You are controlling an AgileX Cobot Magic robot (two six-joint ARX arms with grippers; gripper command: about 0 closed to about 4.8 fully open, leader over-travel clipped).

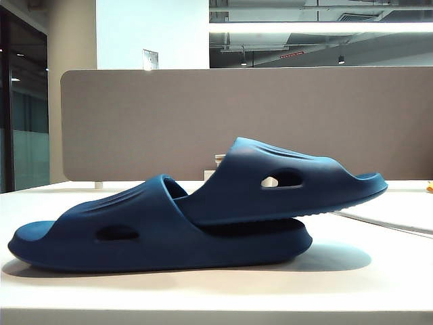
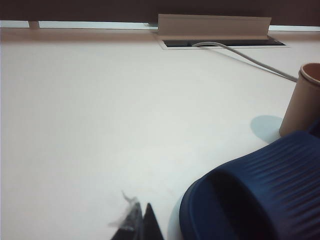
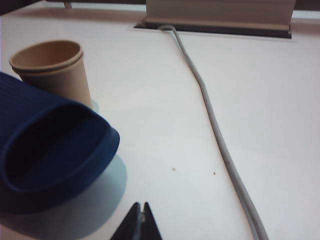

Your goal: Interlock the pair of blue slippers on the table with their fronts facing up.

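Table: we see the wide white table [image 1: 379,277] carrying everything, with the grey-brown divider panel [image 1: 135,122] standing behind it.
Slippers: the pair of blue slippers [image 1: 203,217] sits mid-table, already nested; the lower slipper [image 1: 122,230] lies flat on its sole, and the upper slipper [image 1: 298,183] has one end tucked under the lower one's strap, its other end raised and pointing right. Both straps face up.
Cable: a grey cable [image 3: 215,130] runs across the table from a slot at the back edge, to the right of the slippers.
Cup: a tan paper cup [image 3: 52,70] stands just behind the slippers, near or touching one.
Left gripper: the left gripper [image 2: 142,225] is closed on nothing, low over bare table beside the strap opening.
Right gripper: the right gripper [image 3: 142,222] is likewise closed and empty, between slipper and cable.
Progress: we judge the interlock looks done.
Risk: any nudge from either arm could slide the upper slipper out, or tip the light cup; we would withdraw clear of the cable.
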